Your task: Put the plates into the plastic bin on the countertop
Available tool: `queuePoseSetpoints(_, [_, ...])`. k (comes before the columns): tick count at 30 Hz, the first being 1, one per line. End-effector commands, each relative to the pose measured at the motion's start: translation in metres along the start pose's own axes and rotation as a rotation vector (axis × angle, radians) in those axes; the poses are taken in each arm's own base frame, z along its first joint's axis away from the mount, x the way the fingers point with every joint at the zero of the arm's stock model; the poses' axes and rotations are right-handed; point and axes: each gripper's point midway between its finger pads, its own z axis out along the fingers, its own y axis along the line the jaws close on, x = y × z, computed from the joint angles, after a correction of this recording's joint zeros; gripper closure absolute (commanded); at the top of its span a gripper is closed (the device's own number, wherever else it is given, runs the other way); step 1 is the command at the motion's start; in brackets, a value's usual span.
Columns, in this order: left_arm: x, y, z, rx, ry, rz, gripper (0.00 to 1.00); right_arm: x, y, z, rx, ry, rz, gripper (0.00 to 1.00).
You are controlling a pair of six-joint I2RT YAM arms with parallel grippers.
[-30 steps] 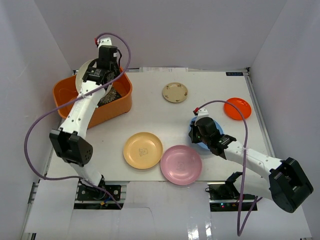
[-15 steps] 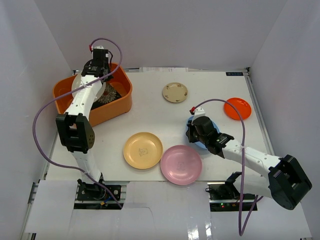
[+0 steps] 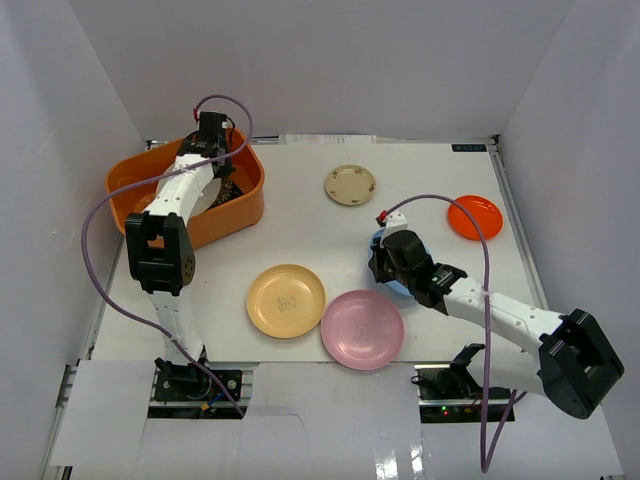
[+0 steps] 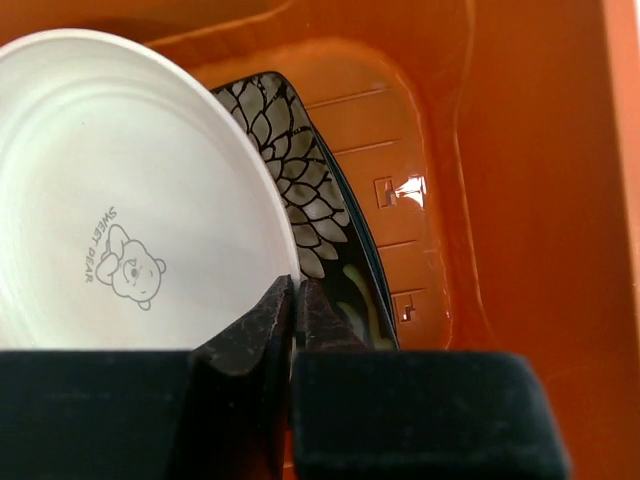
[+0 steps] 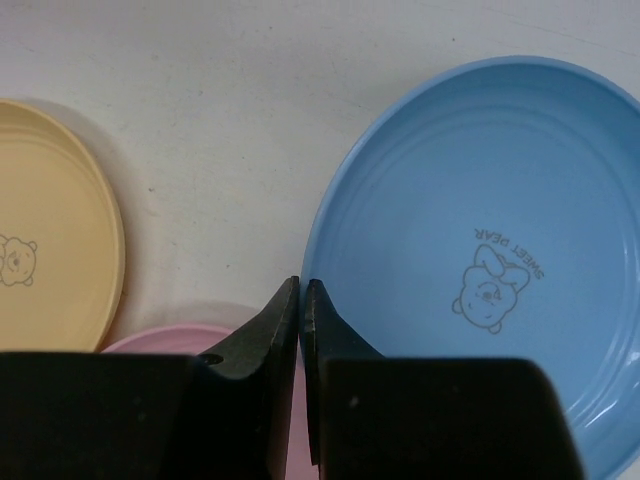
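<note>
Left fingers (image 4: pixel 272 322) are pressed almost together, only a thin slit showing, pinching the rim of the cream plate (image 4: pixel 130 200) at their tips. They are down inside the plastic bin (image 4: pixel 520 200), which sits at the far left of the counter (image 3: pixel 300 220). The cream plate spreads left of and beyond the fingertips with its bear print facing the camera. It is tilted and leans on the black floral plate (image 4: pixel 305 190), which shows just right of it, touching. The bin's slotted base is beyond and right of the tips, with the bin wall further right. A darker edge sits behind the floral plate; cannot tell what it is.

Right fingers (image 5: pixel 280 325) are pressed together, pinching the rim of the blue plate (image 5: pixel 480 260); the rim runs straight into the slit between them. The blue plate spreads right of and beyond the tips, bear print visible. It is at least partly lifted, not flat on the counter. In the top view it is mostly hidden under the wrist.

The yellow plate (image 5: pixel 50 240) is well left of the right fingers, with bare counter between. The pink plate (image 5: pixel 170 338) is just left of them on the near side, partly hidden by one finger. In the top view the pink and yellow edges meet.

The small beige plate (image 3: pixel 350 185) lies on the counter between the two sets of fingers, toward the far edge. The orange-red plate (image 3: pixel 475 216) is right of and beyond the right fingers, apart from them.
</note>
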Motion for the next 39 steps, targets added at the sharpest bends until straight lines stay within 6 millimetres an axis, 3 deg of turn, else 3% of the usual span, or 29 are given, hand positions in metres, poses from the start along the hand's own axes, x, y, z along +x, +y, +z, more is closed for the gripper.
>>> queuePoseSetpoints(1, [-0.011,-0.001,-0.008,0.014,-0.047,-0.011,0.84,-0.035,0.013,-0.004,-0.023,-0.081,-0.017,0.92])
queuePoseSetpoints(2, [-0.011,0.001,-0.011,0.012,-0.050,-0.018,0.78,-0.031,0.013,-0.004,-0.021,-0.057,-0.025,0.92])
queuePoseSetpoints(6, [-0.005,0.003,-0.015,0.016,-0.054,-0.030,0.54,-0.046,0.024,-0.004,-0.039,-0.079,-0.037,0.92])
queuePoseSetpoints(8, [-0.005,0.002,-0.020,0.029,-0.058,-0.038,0.38,-0.050,0.028,-0.005,-0.041,-0.084,-0.048,0.92])
queuePoseSetpoints(12, [-0.025,-0.022,-0.056,0.200,-0.104,-0.110,0.16,-0.072,0.034,-0.006,-0.033,-0.115,-0.072,0.92])
queuePoseSetpoints(13, [-0.042,-0.030,-0.079,0.267,-0.160,-0.133,0.13,-0.085,0.038,-0.008,-0.039,-0.138,-0.093,0.92])
queuePoseSetpoints(14, [-0.041,-0.039,-0.092,0.337,-0.160,-0.143,0.08,-0.093,0.038,-0.009,-0.027,-0.150,-0.102,0.92])
queuePoseSetpoints(15, [-0.054,-0.042,-0.120,0.387,-0.216,-0.164,0.05,-0.098,0.040,-0.007,-0.021,-0.150,-0.114,0.92])
queuePoseSetpoints(16, [-0.066,-0.043,-0.135,0.414,-0.267,-0.175,0.03,-0.118,0.047,-0.011,-0.030,-0.186,-0.116,0.92])
queuePoseSetpoints(17, [-0.063,-0.049,-0.148,0.476,-0.271,-0.168,0.02,-0.124,0.050,-0.009,-0.034,-0.189,-0.135,0.92])
queuePoseSetpoints(18, [-0.068,-0.049,-0.163,0.502,-0.302,-0.179,0.02,-0.132,0.055,-0.009,-0.044,-0.202,-0.141,0.92])
queuePoseSetpoints(19, [-0.085,-0.044,-0.200,0.547,-0.393,-0.189,0.02,-0.139,0.059,-0.008,-0.051,-0.213,-0.147,0.92])
queuePoseSetpoints(20, [-0.081,-0.043,-0.211,0.572,-0.409,-0.189,0.02,-0.161,0.067,-0.014,-0.062,-0.251,-0.154,0.92])
queuePoseSetpoints(22, [-0.087,-0.044,-0.248,0.664,-0.492,-0.198,0.02,-0.171,0.079,-0.006,-0.068,-0.252,-0.176,0.92])
queuePoseSetpoints(23, [-0.089,-0.036,-0.286,0.709,-0.560,-0.209,0.02,-0.194,0.088,-0.013,-0.078,-0.297,-0.176,0.92])
queuePoseSetpoints(24, [-0.077,-0.038,-0.293,0.751,-0.547,-0.216,0.02,-0.196,0.096,-0.006,-0.083,-0.289,-0.210,0.92])
queuePoseSetpoints(25, [-0.076,-0.039,-0.313,0.809,-0.580,-0.231,0.02,-0.205,0.103,-0.006,-0.093,-0.307,-0.220,0.92])
queuePoseSetpoints(26, [-0.073,-0.033,-0.346,0.863,-0.635,-0.233,0.02,-0.230,0.116,-0.015,-0.117,-0.358,-0.219,0.92])
queuePoseSetpoints(27, [-0.062,-0.034,-0.349,0.889,-0.624,-0.233,0.02,-0.233,0.129,-0.007,-0.148,-0.350,-0.246,0.92])
queuePoseSetpoints(30, [-0.049,-0.032,-0.392,0.951,-0.669,-0.207,0.02,-0.272,0.170,-0.012,-0.251,-0.423,-0.300,0.92])
queuePoseSetpoints(31, [-0.045,-0.029,-0.394,0.924,-0.676,-0.207,0.02,-0.281,0.182,-0.014,-0.284,-0.442,-0.309,0.92])
queuePoseSetpoints(32, [-0.040,-0.028,-0.418,0.963,-0.717,-0.195,0.02,-0.294,0.204,-0.016,-0.355,-0.471,-0.330,0.92])
queuePoseSetpoints(34, [-0.041,-0.019,-0.441,0.970,-0.792,-0.192,0.02,-0.310,0.226,-0.018,-0.429,-0.533,-0.377,0.92])
queuePoseSetpoints(35, [-0.042,-0.014,-0.453,0.969,-0.834,-0.180,0.02,-0.306,0.238,-0.004,-0.469,-0.523,-0.392,0.92])
queuePoseSetpoints(36, [-0.040,-0.007,-0.478,1.001,-0.893,-0.172,0.02,-0.327,0.250,-0.018,-0.516,-0.582,-0.397,0.92])
queuePoseSetpoints(37, [-0.043,0.000,-0.496,1.011,-0.940,-0.170,0.02,-0.334,0.259,-0.017,-0.542,-0.607,-0.402,0.92])
queuePoseSetpoints(38, [-0.041,0.002,-0.509,1.036,-0.971,-0.149,0.02,-0.327,0.270,0.003,-0.571,-0.583,-0.412,0.92])
queuePoseSetpoints(39, [-0.038,0.008,-0.529,1.066,-1.019,-0.142,0.02,-0.350,0.280,-0.012,-0.598,-0.647,-0.409,0.92])
